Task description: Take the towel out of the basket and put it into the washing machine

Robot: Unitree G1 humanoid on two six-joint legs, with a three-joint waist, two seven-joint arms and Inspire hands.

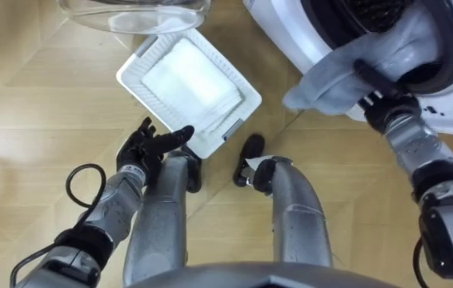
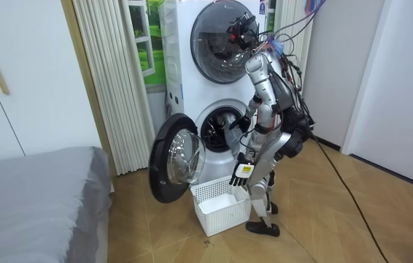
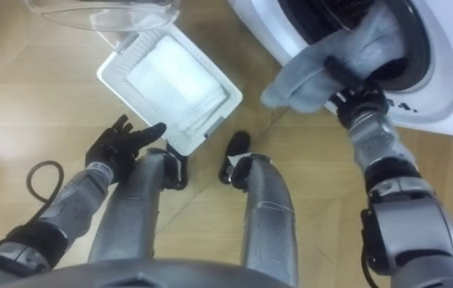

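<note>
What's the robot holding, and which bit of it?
Its right hand clutches the grey towel around its bunched middle, at the washing machine opening. The left hand is open and empty.

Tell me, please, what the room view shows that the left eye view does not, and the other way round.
Room view: the bed, the curtain and a second machine stacked above. Left eye view: the right hand gripping the grey towel at the drum opening. Both: the washing machine, its open door, the white basket on the floor and the open left hand.
</note>
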